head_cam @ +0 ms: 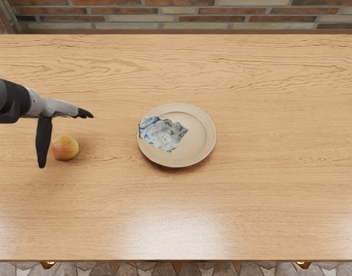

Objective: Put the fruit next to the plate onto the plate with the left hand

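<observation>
At the picture's left edge the left arm came in, its dark forearm (6, 102) giving way to a pale grey wrist and then the left hand (54, 109). The hand was spread and held nothing. One dark-tipped finger (84, 114) reached out flat toward the right, while another dark digit (43, 142) hung straight down in the picture, set wide of the first. The hand stood over the left part of the table (268, 190), a broad slab of light wood with the grain running side to side.

Just to the right of the hanging digit lay the fruit (65, 148) — small, round, yellow-green with a reddish blush, resting on the bare wood. Its left edge met the digit's outline in the head view, but whether the two truly touched or the digit merely stood in front could not be told from this one angle. No finger was closed around it.

Farther right, with a stretch of plain tabletop between, sat the plate (209, 135), round and tan with a shallow raised rim, near the middle of the table. The fruit was therefore beside the plate on its left, apart from it and not on it. Inside the plate's left half lay an irregular blue-and-white patch (163, 133) with ragged edges — what it was could not be made out.

To the right of the plate there was only wood. Along the top ran a brick wall (222, 14).
</observation>
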You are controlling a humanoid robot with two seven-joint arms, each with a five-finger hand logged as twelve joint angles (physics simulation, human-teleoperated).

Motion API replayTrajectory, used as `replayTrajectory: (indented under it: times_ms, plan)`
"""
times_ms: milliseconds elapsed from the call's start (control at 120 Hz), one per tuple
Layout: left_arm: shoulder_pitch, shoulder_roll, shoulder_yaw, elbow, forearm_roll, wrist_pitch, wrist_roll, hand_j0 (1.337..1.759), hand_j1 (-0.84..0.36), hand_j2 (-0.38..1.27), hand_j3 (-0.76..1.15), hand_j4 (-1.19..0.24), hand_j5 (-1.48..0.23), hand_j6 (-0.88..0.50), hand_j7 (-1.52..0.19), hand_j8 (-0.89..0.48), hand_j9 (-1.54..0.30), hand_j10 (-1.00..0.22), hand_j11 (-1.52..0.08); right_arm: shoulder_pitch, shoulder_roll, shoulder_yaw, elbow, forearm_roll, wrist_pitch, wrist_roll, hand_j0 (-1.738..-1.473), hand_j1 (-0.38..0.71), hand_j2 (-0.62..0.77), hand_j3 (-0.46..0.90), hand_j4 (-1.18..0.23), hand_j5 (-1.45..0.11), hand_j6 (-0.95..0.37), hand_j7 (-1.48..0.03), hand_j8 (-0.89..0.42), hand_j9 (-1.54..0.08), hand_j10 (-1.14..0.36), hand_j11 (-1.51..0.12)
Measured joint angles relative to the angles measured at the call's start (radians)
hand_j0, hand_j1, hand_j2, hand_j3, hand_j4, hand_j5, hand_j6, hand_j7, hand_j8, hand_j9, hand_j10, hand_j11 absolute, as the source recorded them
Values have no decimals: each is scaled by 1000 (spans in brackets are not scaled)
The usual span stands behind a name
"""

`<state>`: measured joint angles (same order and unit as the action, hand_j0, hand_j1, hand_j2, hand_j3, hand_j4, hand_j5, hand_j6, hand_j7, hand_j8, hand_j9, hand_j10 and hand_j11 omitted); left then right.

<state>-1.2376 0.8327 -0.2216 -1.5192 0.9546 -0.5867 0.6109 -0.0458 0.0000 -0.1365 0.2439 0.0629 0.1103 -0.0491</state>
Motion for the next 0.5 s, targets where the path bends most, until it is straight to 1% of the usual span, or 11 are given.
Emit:
replayTrajectory:
  times_ms: [150,292,500]
  plan:
    - [60,-7,8,-1,75,63,0,1658,349,1,0,-5,-1,-6,0,-6,0,-4,0,0,0,0,0,0,0,0,-1658,-334,-3,0,-13,-16,-12,-16,-12,-16,-12,-16]
    - [62,-12,10,-1,115,113,0,1658,343,2,0,-11,-8,-12,-8,-12,-7,-10,-7,0,0,0,0,0,-1,0,-1658,-334,-3,0,-12,-16,-12,-16,-12,-16,-12,-16]
    - [76,-20,15,-1,129,132,0,1658,301,10,0,-46,-54,-48,-54,-47,-54,-46,-54,0,0,0,0,0,0,0,-1658,-334,-3,0,-13,-17,-13,-17,-13,-17,-13,-17]
